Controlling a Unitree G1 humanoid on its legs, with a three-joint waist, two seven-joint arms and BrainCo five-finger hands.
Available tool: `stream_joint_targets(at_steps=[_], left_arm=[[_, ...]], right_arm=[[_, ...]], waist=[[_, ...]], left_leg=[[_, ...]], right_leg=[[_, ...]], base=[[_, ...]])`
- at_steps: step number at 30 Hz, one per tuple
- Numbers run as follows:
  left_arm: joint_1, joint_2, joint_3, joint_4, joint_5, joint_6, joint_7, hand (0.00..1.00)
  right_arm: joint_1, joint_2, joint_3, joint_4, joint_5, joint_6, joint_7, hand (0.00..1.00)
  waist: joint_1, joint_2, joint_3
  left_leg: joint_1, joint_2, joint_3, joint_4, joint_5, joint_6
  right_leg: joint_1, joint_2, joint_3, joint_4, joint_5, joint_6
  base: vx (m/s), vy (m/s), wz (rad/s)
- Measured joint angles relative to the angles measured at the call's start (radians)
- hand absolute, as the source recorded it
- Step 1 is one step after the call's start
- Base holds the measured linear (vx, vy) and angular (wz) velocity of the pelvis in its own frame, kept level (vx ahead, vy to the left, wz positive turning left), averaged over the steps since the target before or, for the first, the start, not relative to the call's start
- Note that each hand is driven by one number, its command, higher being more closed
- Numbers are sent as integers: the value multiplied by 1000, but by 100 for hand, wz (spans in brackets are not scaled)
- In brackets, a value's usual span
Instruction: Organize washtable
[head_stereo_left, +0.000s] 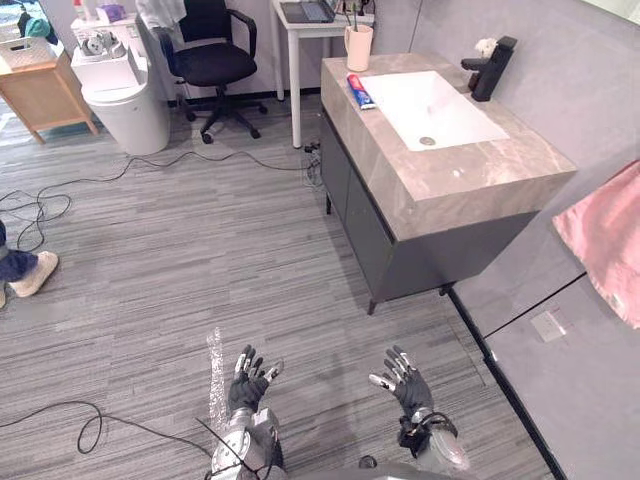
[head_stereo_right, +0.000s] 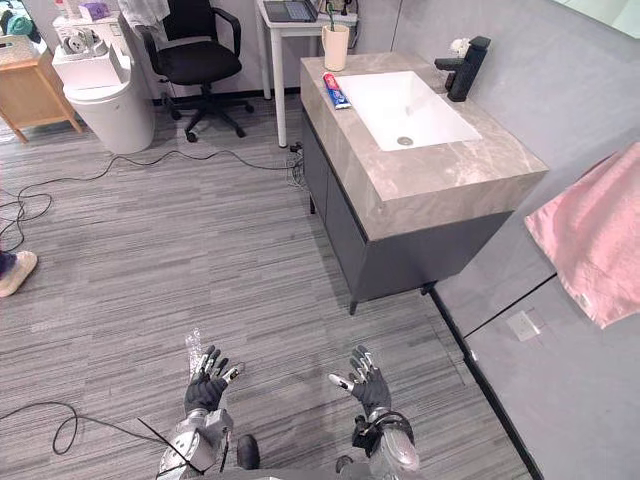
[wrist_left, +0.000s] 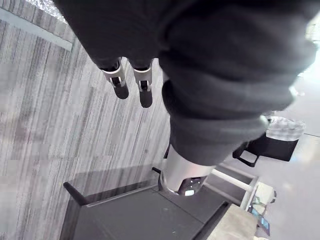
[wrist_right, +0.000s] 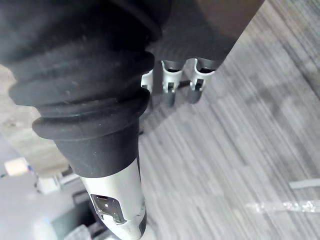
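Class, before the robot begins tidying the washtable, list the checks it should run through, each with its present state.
1. Left hand empty, fingers open: ok.
2. Right hand empty, fingers open: ok.
3. Washtable within reach: not ok, both hands are well short of it.
4. Toothpaste tube in sight, lying beside the basin: ok.
5. Cup upright at the far corner: ok.
6. Basin free of items: ok.

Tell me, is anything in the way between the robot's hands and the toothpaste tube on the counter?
Nothing visible. The left hand and right hand are open over the floor, short of the counter. The toothpaste tube lies uncovered at the counter's edge beside the sink, a cup behind it.
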Motion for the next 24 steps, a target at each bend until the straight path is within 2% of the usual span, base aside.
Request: stream_joint_targets(at_steps=[2, 3, 4, 5, 6, 7, 8, 9, 10, 11, 12, 13, 15, 16, 17, 18, 19, 20, 21, 22, 23, 24], left_arm=[[-2, -5, 6, -36, 0, 0, 0, 0], [1, -11, 13, -61, 0, 0, -1, 0], [4, -23, 25, -71, -1, 0, 0, 0], [8, -24, 30, -67, -1, 1, 0, 0], [13, -21, 48, -66, -1, 11, 2, 0], [23, -14, 66, -66, -1, 12, 3, 0], [30, 3, 88, -65, -3, 15, 4, 0], [35, 25, 88, -61, -7, 17, 3, 0], [50, 28, 70, -55, -14, 13, 0, 0], [50, 15, 60, -48, -19, 23, 0, 0], [38, 42, 50, -35, -19, 38, 0, 0], [34, 56, 26, -30, -18, 45, -1, 0], [19, 60, -30, -11, -13, 55, -17, 0], [16, 55, -33, -9, -3, 55, -20, 0], [13, 54, -40, -4, 6, 57, -21, 0], [13, 55, -47, 7, 23, 59, -25, 0], [13, 55, -50, 12, 30, 58, -25, 0], [14, 51, -53, 25, 41, 58, -27, 0], [40, 41, -53, 34, 44, 58, -31, 0], [49, 41, -52, 33, 46, 56, -36, 0], [47, 24, -48, 63, 51, 60, -42, 0], [56, 13, -29, 67, 50, 74, -44, 0]], right_arm=[[-1, 18, 0, -10, 1, 0, 0, 0], [-2, 29, 0, -31, 2, 1, 0, 0], [-1, 25, 0, -62, 3, 1, 0, 0], [4, 15, 2, -80, 3, 1, 0, 0], [-6, 12, 11, -91, 3, 1, 0, 0], [-9, 16, 18, -99, 3, 1, 0, 0], [0, 27, 28, -109, 3, 1, 0, 0], [11, 38, 34, -102, 4, 2, 1, 0], [37, 13, 42, -153, 3, 0, 12, 0], [55, -1, 41, -185, 3, -4, 25, 0], [45, 23, 51, -163, 2, 20, 22, 0], [52, 18, 51, -160, 2, 24, 22, 0], [68, 25, 24, -153, 2, 24, 20, 0], [68, 27, 17, -154, 2, 24, 20, 0], [69, 31, 9, -154, 2, 24, 20, 0], [75, 30, 13, -154, 2, 23, 20, 0], [80, 30, 14, -154, 2, 23, 20, 0], [90, 29, 14, -154, 2, 23, 20, 0], [102, 21, 19, -154, 2, 25, 20, 0], [106, 25, 20, -153, 2, 24, 20, 0], [98, 19, 20, -134, -1, 26, 20, 0], [60, 9, 22, -124, -13, 42, 16, 0]], waist=[[20, -13, 7], [23, -33, 25], [30, -14, 48], [40, 10, 58], [53, 26, 73], [54, 18, 78], [40, 4, 87], [34, -42, 76], [30, 22, 82], [32, 80, 80], [43, 16, 92], [34, 5, 92], [-14, 11, 90], [-19, 14, 89], [-17, 11, 86], [-27, -2, 72], [-35, -4, 57], [-57, 5, 19], [-76, 39, -34], [-94, 36, -51], [-91, 68, -73], [-88, 98, -70]], left_leg=[[-18, -19, 1, 50, -18, 23], [-67, -17, 34, 197, -95, 59], [-89, 4, 47, 388, -194, 68], [-94, 26, 47, 435, -251, 59], [-95, 36, 29, 480, -308, 62], [-83, 23, 19, 479, -313, 69], [-58, -15, -4, 441, -319, 80], [-32, -57, -5, 469, -333, 95], [-51, 20, -15, 720, -458, 88], [-24, 56, -56, 687, -575, 101], [-11, -5, -49, 685, -595, 87], [-3, -19, -54, 662, -596, 89], [37, -41, -68, 579, -594, 88], [47, -43, -67, 567, -590, 81], [81, -60, -66, 538, -585, 75], [156, -94, -65, 462, -586, 76], [183, -107, -68, 429, -586, 76], [232, -110, -76, 370, -587, 76], [273, -90, -91, 358, -593, 59], [267, -85, -96, 404, -591, 55], [242, -50, -104, 522, -598, 44], [141, -11, -126, 807, -475, 24]], right_leg=[[0, -29, -37, 1, -16, 25], [16, -60, -75, 18, -24, 37], [38, -68, -117, 86, -36, 52], [23, -52, -124, 156, -37, 53], [-36, -46, -122, 340, -29, 43], [-62, -55, -121, 424, -7, 33], [-121, -71, -109, 558, 86, 34], [-172, -97, -96, 627, 148, 20], [-222, -38, -104, 729, 44, 12], [-260, 17, -135, 745, -43, 25], [-298, 9, -118, 687, -90, 53], [-307, 10, -127, 636, -95, 43], [-351, 52, -204, 442, -90, 30], [-361, 62, -216, 396, -80, 28], [-372, 74, -238, 336, -48, 9], [-374, 86, -260, 255, 3, -27], [-381, 89, -263, 241, 17, -43], [-396, 107, -282, 228, 49, -86], [-391, 140, -317, 190, 98, -148], [-380, 160, -333, 170, 147, -181], [-358, 193, -332, 194, 157, -200], [-310, 238, -317, 200, 119, -239]], base=[[-37, 50, 44], [24, 95, 76], [26, 96, 73], [-11, 125, 50], [-58, 132, 31], [-57, 202, 75], [55, 250, 92], [225, 277, 99], [328, 269, 56], [305, 247, 12], [188, 198, -4], [195, 159, 20], [354, 105, 58], [342, 87, 28], [439, 144, 10], [465, 153, 14], [657, 160, 39], [682, 71, 55], [752, 58, 60], [807, -2, 38], [846, 46, -22], [985, 44, -78]])
